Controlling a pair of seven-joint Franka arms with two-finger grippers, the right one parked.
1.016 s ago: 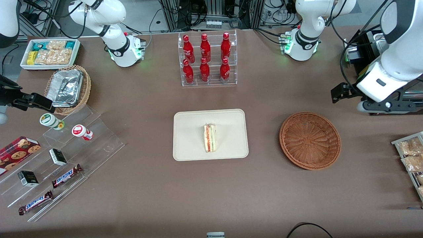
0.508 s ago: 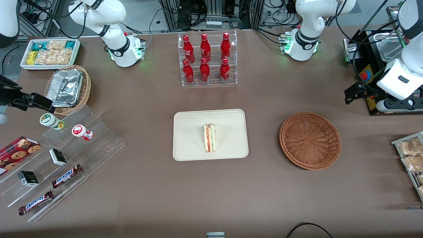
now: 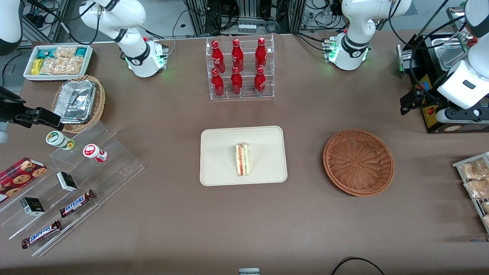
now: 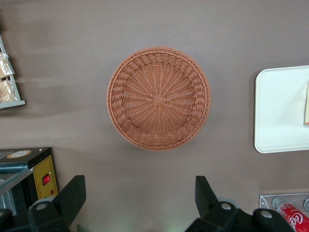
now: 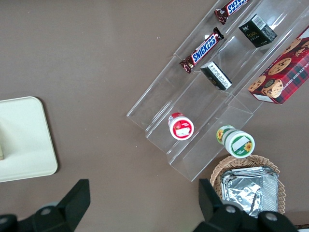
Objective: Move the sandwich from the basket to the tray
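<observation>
The sandwich (image 3: pixel 242 159) lies on the cream tray (image 3: pixel 221 152) at the middle of the table; its edge also shows in the left wrist view (image 4: pixel 306 104) on the tray (image 4: pixel 280 111). The reddish-brown wicker basket (image 3: pixel 358 162) stands beside the tray, toward the working arm's end, with nothing in it; it also shows in the left wrist view (image 4: pixel 159 98). My left gripper (image 3: pixel 405 105) is open and holds nothing. It hangs high above the table, farther from the front camera than the basket, next to a black device. It also shows in the left wrist view (image 4: pixel 140 186).
A clear rack of red bottles (image 3: pixel 240 68) stands farther back than the tray. A black device (image 3: pixel 431 76) and a rack of snack bags (image 3: pixel 475 183) sit at the working arm's end. Acrylic steps with snacks (image 3: pixel 76 183) lie toward the parked arm's end.
My left gripper has risen a little and shifted slightly, still beside the black device. The sandwich, tray and basket have not moved.
</observation>
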